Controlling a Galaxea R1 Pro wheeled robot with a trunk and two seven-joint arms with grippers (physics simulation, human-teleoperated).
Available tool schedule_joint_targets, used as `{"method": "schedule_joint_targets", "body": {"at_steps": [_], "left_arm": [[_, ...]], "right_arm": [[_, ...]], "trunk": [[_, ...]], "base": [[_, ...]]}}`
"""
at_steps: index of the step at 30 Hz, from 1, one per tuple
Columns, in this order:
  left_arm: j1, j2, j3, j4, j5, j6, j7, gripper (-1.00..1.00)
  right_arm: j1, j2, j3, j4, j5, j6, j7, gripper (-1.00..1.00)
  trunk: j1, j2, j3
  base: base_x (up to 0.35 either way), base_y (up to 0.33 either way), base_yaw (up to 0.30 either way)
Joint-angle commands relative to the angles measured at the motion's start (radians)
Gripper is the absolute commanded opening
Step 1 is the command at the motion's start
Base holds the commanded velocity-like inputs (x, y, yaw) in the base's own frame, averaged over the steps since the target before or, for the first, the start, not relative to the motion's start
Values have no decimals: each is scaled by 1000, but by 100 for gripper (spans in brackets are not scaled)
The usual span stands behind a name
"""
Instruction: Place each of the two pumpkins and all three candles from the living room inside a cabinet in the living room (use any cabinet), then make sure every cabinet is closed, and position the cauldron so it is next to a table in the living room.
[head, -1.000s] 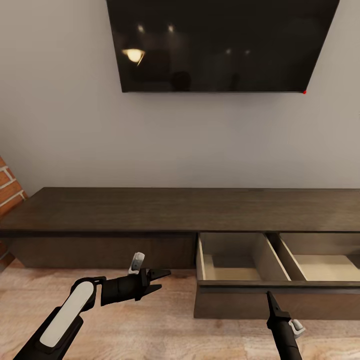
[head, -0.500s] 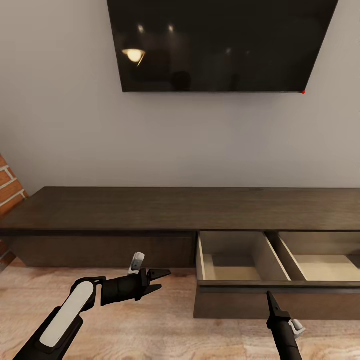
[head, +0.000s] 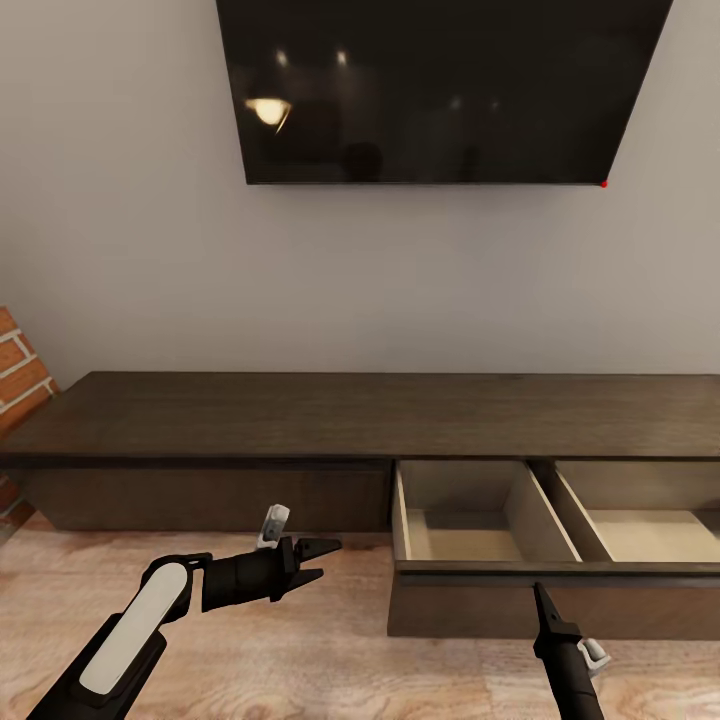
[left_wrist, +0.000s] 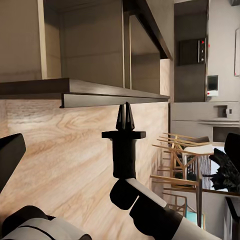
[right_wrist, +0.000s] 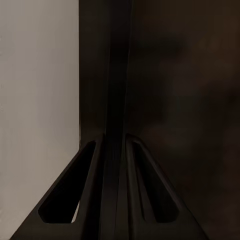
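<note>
The cabinet (head: 300, 415) runs along the wall as a long, low dark-brown unit. Its right-hand drawer (head: 470, 600) is pulled out, and both light-wood compartments inside are bare. My left gripper (head: 330, 559) hovers open over the floor in front of the closed left drawer front. My right gripper (head: 540, 592) is shut on the open drawer's front edge, its tips pointing up. The left wrist view shows the right gripper (left_wrist: 126, 107) at the drawer's edge (left_wrist: 100, 92). The pumpkins, candles, cauldron and table are out of view.
A black TV (head: 440, 90) hangs on the grey wall above the cabinet. A brick wall (head: 15, 370) stands at the far left. Wood floor (head: 300, 660) lies before the cabinet. In the left wrist view, wooden chairs (left_wrist: 175, 170) stand far off.
The whole head view has shifted very slightly; both arms stay as they were, but the drawer is out slightly further.
</note>
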Motion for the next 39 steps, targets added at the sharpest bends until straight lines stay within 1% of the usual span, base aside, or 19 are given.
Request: {"method": "schedule_joint_targets", "body": {"at_steps": [1, 39], "left_arm": [[-1, 1, -1, 0, -8, 1, -8, 100], [-1, 1, -1, 0, -8, 1, -8, 100]], "right_arm": [[0, 0, -4, 6, -10, 7, 1, -100], [0, 0, -4, 6, -10, 7, 1, -100]], "trunk": [[0, 0, -1], [0, 0, -1]], "base": [[-1, 0, 0], [-32, 0, 0]]}}
